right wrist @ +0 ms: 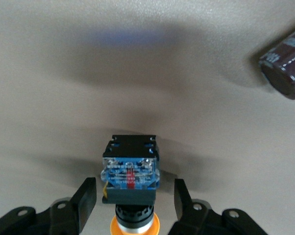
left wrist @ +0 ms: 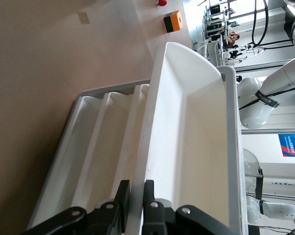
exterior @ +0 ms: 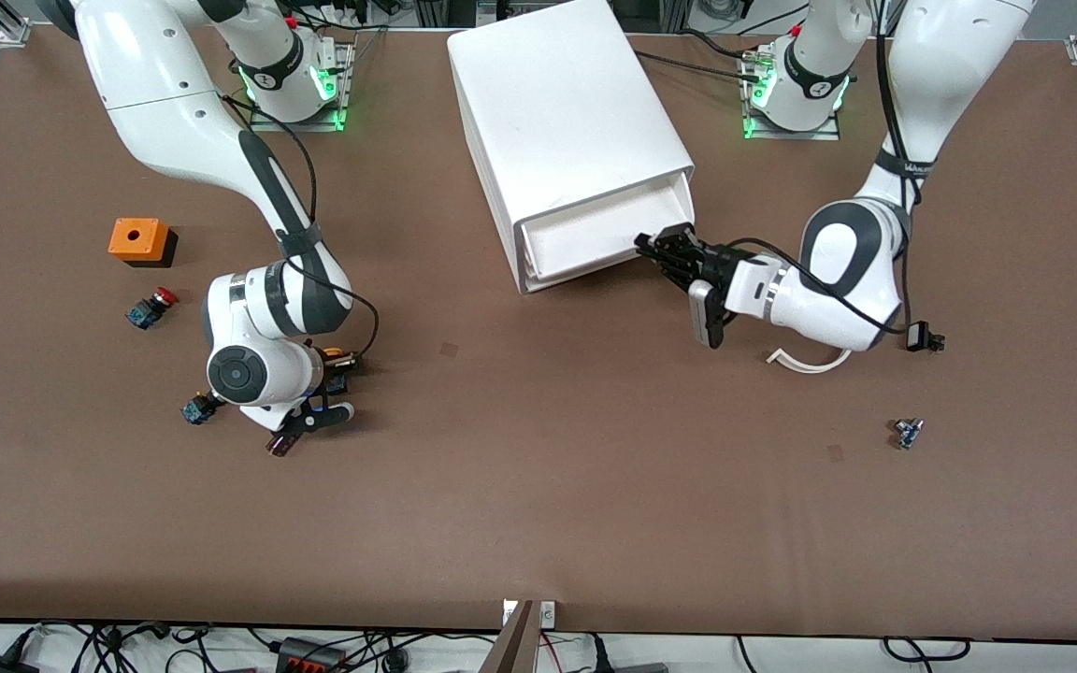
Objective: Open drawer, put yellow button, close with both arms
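Wrist views alone show left hand (left wrist: 136,203) clamped on the drawer (left wrist: 186,147) rim, and yellow button (right wrist: 130,188) lying between right hand's (right wrist: 133,198) parted fingers, untouched.

Yellow button (right wrist: 130,169) btwn right end effector (right wrist: 133,198) fingers; cabinet (exterior: 562,121) between arm bases.

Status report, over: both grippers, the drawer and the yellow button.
Left gripper shut on drawer front lip, drawer partly out. Right gripper straddles yellow button on table, fingers not touching. Nothing blocking.
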Robot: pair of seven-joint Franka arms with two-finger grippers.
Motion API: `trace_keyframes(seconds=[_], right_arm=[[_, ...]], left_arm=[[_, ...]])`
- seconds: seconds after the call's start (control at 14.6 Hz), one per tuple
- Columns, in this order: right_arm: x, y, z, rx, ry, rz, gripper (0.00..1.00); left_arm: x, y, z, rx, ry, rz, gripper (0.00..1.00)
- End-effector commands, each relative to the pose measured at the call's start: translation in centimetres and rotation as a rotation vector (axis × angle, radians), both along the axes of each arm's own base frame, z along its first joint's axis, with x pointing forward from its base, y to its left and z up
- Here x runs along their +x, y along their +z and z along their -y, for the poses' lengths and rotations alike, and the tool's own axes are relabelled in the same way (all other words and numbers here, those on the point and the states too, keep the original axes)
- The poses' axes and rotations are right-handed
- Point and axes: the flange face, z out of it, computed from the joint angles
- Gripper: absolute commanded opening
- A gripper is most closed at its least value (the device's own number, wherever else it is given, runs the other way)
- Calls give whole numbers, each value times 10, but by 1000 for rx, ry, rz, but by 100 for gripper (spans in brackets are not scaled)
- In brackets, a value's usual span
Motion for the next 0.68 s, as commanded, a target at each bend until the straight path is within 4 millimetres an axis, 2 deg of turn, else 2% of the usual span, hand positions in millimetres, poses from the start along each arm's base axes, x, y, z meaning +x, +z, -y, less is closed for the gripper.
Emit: trace_keyframes(seconds=[0.0,0.07,0.14,0.21,0.27,0.34,0.41,0.55,0.62], right_arm=[[5,13,-2,14,-17,16,16],[15,28,-3,31,-18,42,5],[21,39,-4,42,-25,46,0],[26,51,-6,47,-26,51,0],[33,68,-9,50,-19,63,0],[37,92,-15,56,-13,66,0],[42,119,-18,63,-9,77,0],[50,171,-25,77,4,101,0],[55,200,-31,85,13,124,0]], left_arm=[[33,-7,-17,31,0,23,9],[40,-8,-21,35,0,34,9],[47,-7,-24,32,8,43,9],[53,-8,-30,32,19,47,10],[56,-9,-30,30,21,48,17],[57,-9,-30,30,23,47,64],[59,-6,-32,31,27,53,98],[71,16,-46,42,56,49,100],[73,31,-50,60,59,-9,100]])
